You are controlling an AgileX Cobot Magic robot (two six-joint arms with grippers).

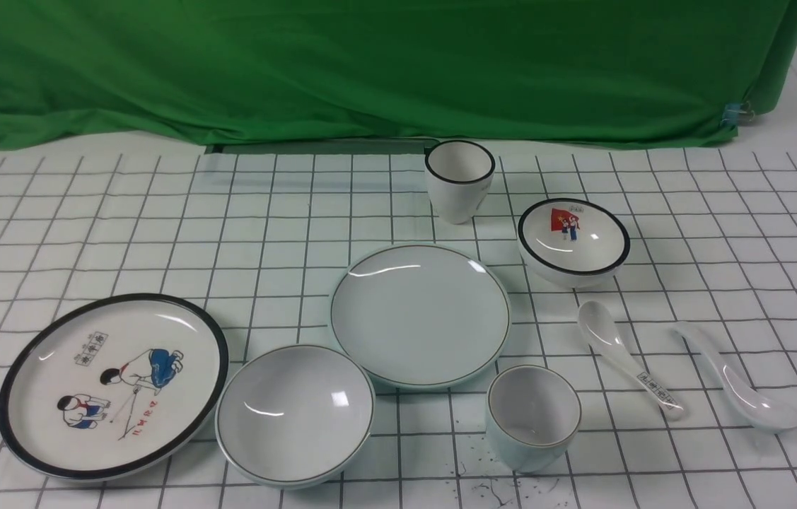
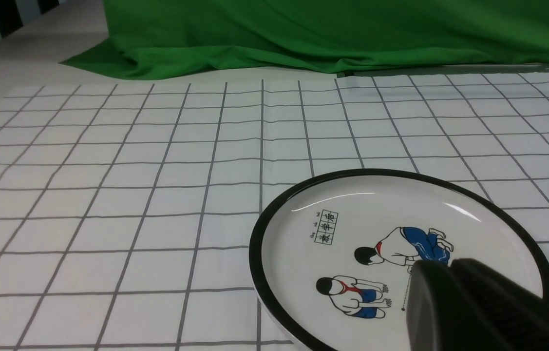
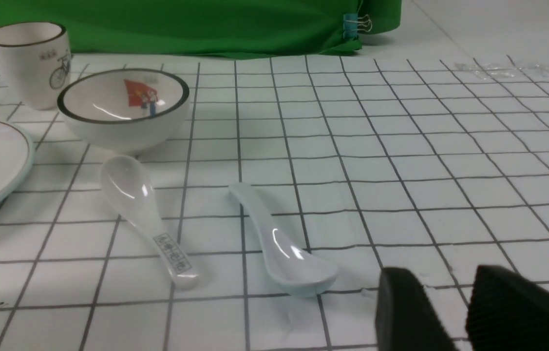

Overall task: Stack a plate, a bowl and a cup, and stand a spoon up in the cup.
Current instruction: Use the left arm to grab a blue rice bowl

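Note:
The plain pale blue-green plate [image 1: 419,314] lies in the middle of the table. The plain bowl [image 1: 295,413] stands at its front left and the short cup [image 1: 532,417] at its front right. All three are empty and apart. The plain white spoon [image 1: 737,382] lies flat at the right and also shows in the right wrist view [image 3: 284,248]. My right gripper [image 3: 442,273] is open and empty, held up in front of the table, clear of the spoon. My left gripper [image 2: 442,264] is shut and empty held up in front of the cartoon plate [image 2: 401,253].
The black-rimmed cartoon plate [image 1: 114,385] lies front left. A tall black-rimmed white cup [image 1: 460,180] and a flag-picture bowl [image 1: 573,240] stand behind the plain plate. A labelled spoon [image 1: 624,357] lies between the cup and the plain spoon. A green cloth [image 1: 370,63] closes the back.

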